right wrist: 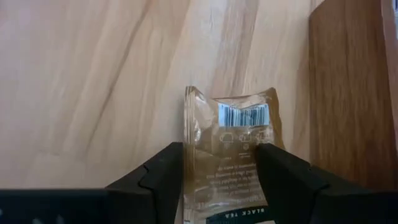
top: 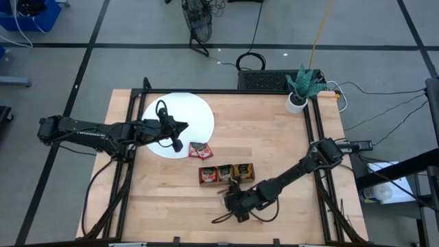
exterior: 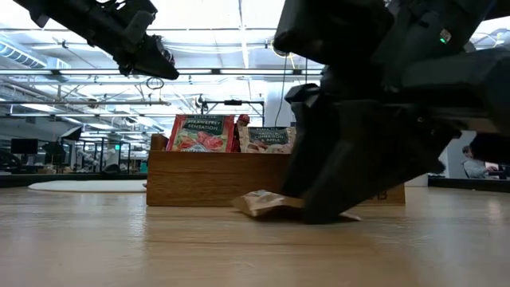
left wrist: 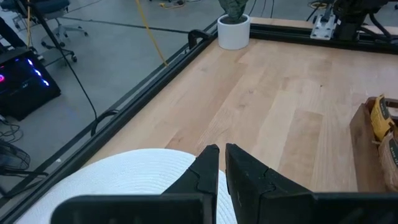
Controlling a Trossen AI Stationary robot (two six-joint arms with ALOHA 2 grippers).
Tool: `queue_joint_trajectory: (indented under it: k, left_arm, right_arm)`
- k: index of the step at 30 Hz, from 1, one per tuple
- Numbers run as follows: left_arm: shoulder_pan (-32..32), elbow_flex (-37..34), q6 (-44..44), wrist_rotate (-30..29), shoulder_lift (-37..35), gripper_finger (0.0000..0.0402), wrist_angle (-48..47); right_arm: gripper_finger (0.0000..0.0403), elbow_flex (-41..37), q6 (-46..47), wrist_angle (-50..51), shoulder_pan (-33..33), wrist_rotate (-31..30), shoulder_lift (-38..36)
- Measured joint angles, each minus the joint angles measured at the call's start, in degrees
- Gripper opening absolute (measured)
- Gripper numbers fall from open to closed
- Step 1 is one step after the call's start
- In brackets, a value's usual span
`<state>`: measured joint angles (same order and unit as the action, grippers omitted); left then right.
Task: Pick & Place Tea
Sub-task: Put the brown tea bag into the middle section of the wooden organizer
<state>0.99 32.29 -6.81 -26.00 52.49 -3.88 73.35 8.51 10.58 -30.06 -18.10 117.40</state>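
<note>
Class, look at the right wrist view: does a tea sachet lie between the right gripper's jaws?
Yes: a pale sachet with a barcode lies on the table between the right gripper's two dark jaws.

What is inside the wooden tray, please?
The wooden tray holds upright tea sachets in its three compartments: red at one end, yellow at the other. How many stand in each is hidden by the front ones and the tray wall.

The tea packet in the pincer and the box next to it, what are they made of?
The packet looks like thin shiny foil or plastic film: it is crinkled, glossy and printed with a barcode. The box looks like brown wood with a smooth matte finish and faint grain.
</note>
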Motion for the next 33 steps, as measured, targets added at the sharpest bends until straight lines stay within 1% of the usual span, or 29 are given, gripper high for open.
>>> queue_joint_trajectory:
  k: [3, 5, 7, 8, 11, 12, 15, 17, 19, 22, 23, 26, 28, 31, 33]
  left_arm:
    - [0.07, 0.0, 0.0, 0.0, 0.0, 0.0037, -0.14]
    - [0.09, 0.0, -0.04, 0.0, 0.0, 0.0037, -0.38]
    - [0.09, 0.0, -0.15, 0.0, 0.0, 0.0037, -0.53]
    - [0.09, 0.0, -0.23, 0.0, 0.0, 0.0037, -0.6]
    - [0.09, 0.0, -0.87, 0.0, 0.0, 0.0037, -0.68]
    - [0.09, 0.0, -0.88, 0.0, 0.0, 0.0037, -0.7]
    - [0.09, 0.0, -0.9, 0.0, 0.0, 0.0037, -0.73]
    - [0.09, 0.0, -0.9, 0.0, 0.0, 0.0037, -0.92]
    - [0.09, 0.0, -0.92, 0.0, 0.02, 0.0037, -1.06]
    - [0.11, 0.0, -0.96, 0.0, 0.0, 0.0037, -1.2]
    - [0.11, 0.0, -0.98, 0.0, 0.0, 0.0037, -1.38]
    - [0.09, 0.0, -1.01, 0.0, 0.0, 0.0037, -1.52]
    - [0.11, 0.0, -1.01, 0.0, 0.0, 0.0037, -1.58]
    - [0.11, 0.0, -1.01, -0.02, 0.02, 0.0037, -1.92]
    - [0.11, 0.0, -1.04, -0.02, 0.0, 0.0037, -2.01]
  right_arm:
    - [0.0184, 0.03, 1.14, 0.07, 0.33, 0.59, 0.71]
    - [0.0166, 0.02, 1.56, 0.4, 0.51, 1.61, 0.84]
    - [0.0133, -0.01, 1.37, 0.47, 0.48, 2.54, 0.88]
    - [0.011, -0.02, 1.29, 0.61, 0.48, 3.15, 0.91]
    - [0.0029, -0.09, 1.03, 0.6, 0.17, 3.94, 0.85]
    - [0.0015, -0.12, 0.34, 0.61, -0.07, 3.86, 0.55]
    - [0.0004, -0.08, -2.16, 1.45, -1.22, 0.3, -0.98]
    - [0.0001, -0.4, -3.98, 2.27, -1.94, -2.6, -2.45]
    - [0.0001, -0.33, -5.0, 1.05, -2.49, -6.03, -4.75]
    - [0.0, 0.0, -7.71, 0.45, -3.28, -14.04, -8.42]
    - [0.0, 0.03, -8.22, 0.71, -3.41, -14.2, -9.2]
    - [0.0002, -0.12, -6.89, 0.15, -2.92, -10.43, -10.18]
    - [0.0013, -0.25, -7.21, -1.19, -2.39, -7.04, -9.95]
    - [0.0053, -0.97, -10.2, -6.4, -1.34, -1.23, -6.68]
    - [0.009, -1.24, -10.65, -8.21, -0.5, -0.35, -4.18]
